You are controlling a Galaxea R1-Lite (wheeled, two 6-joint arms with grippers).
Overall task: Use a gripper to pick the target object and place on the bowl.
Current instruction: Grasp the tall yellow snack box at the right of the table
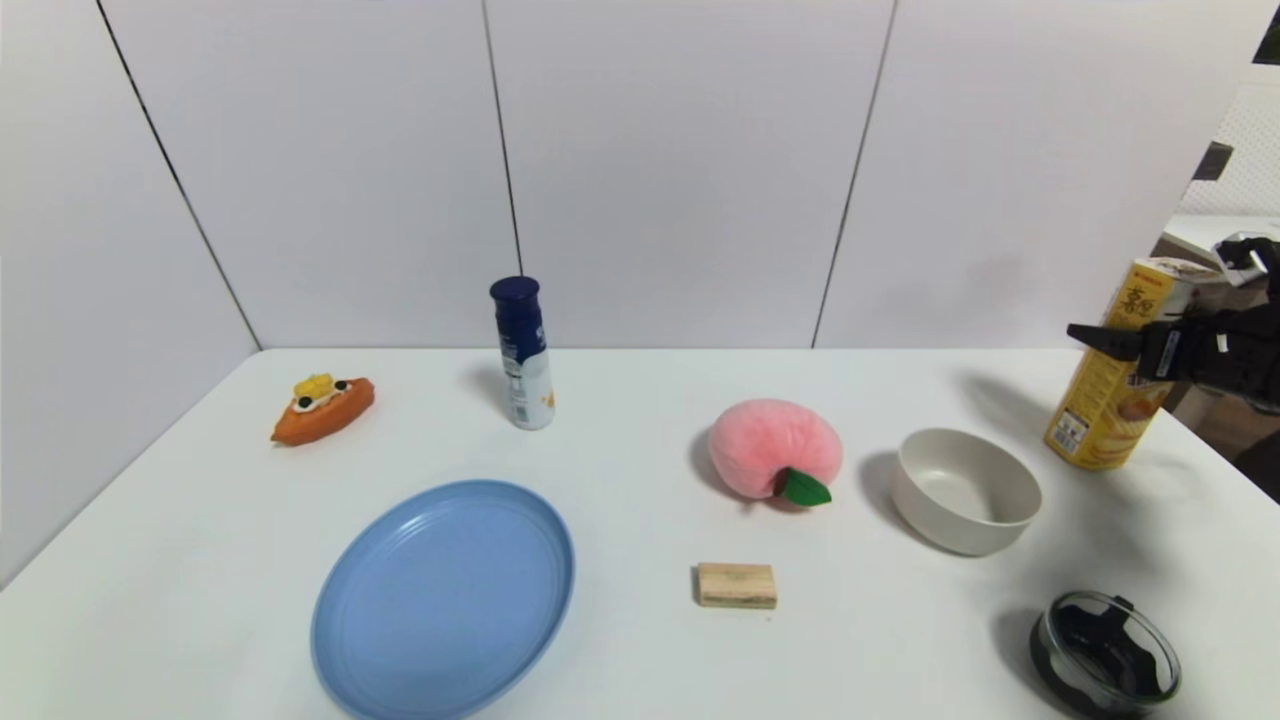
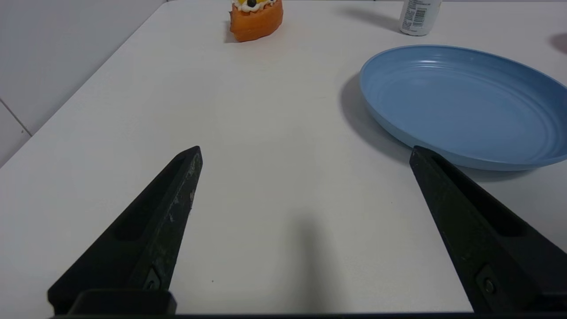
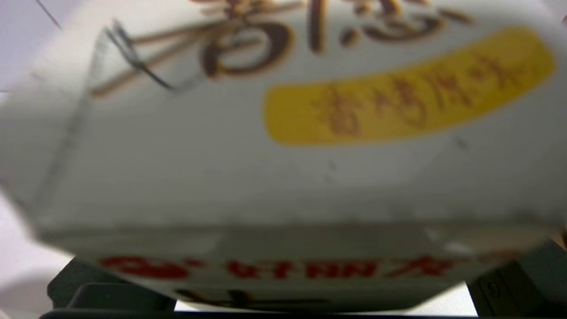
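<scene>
Head view: snack box (image 1: 1105,400) is tilting at the table's (image 1: 640,480) far right, long axis near upright, my right claw (image 1: 1100,340) pinching its middle. Bowl (image 1: 965,490) is sitting just leftward and nearer me. My left claw (image 2: 305,159) is idling, spread wide.

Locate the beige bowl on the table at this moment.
In the head view, the bowl sits on the table's right side, between the pink peach toy and the yellow snack box.

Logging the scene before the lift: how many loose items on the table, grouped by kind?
Dishes: 3 - blue plate, bowl, black container
Packages: 2 - bottle, snack box
Toys: 2 - peach, orange cake
Wooden block: 1
Total: 8
</scene>
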